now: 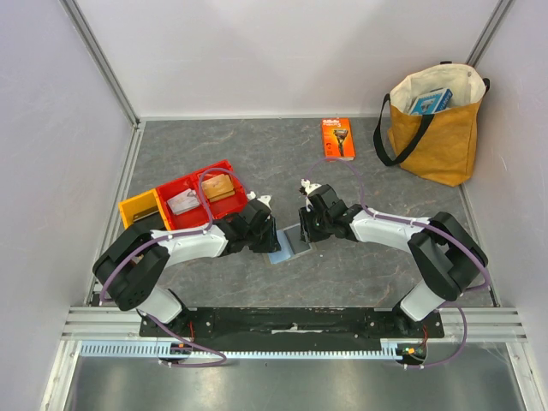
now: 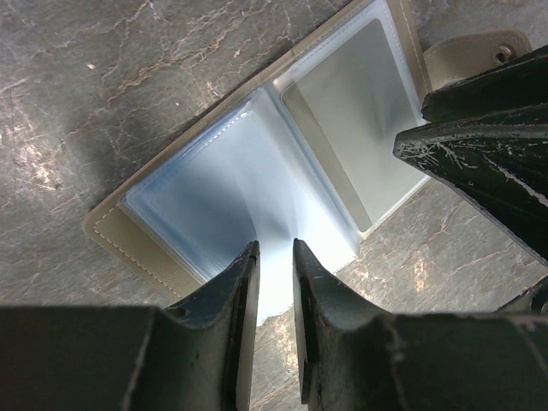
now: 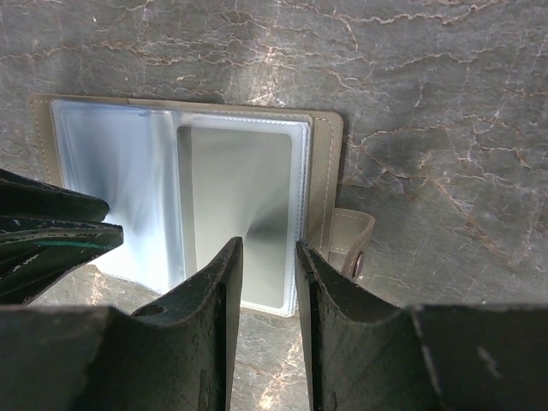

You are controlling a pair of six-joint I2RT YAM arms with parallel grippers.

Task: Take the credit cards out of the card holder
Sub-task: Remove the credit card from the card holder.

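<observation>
Top external view: card holder open between our two grippers

We've got the card holder (image 1: pixel 295 246) lying flat on the table (image 1: pixel 257 154) at the near middle, light blue inside facing up. The left gripper (image 1: pixel 272 240) is down at its left edge and the right gripper (image 1: pixel 302 233) at its right edge. On the left wrist cam the fingers (image 2: pixel 235 291) are drawn close with just a narrow slit, tips over the clear sleeve's edge; the right wrist cam shows its fingers (image 3: pixel 218 291) the same way. Honestly we can't tell if either one is pinching plastic. A greyish credit card (image 3: pixel 240 201) sits inside the sleeve beside the closing tab (image 3: pixel 351 244). The red bin (image 1: pixel 229 167) and yellow bin (image 1: pixel 137 208) are on the left; the razor package (image 1: pixel 337 138) is further back.
</observation>
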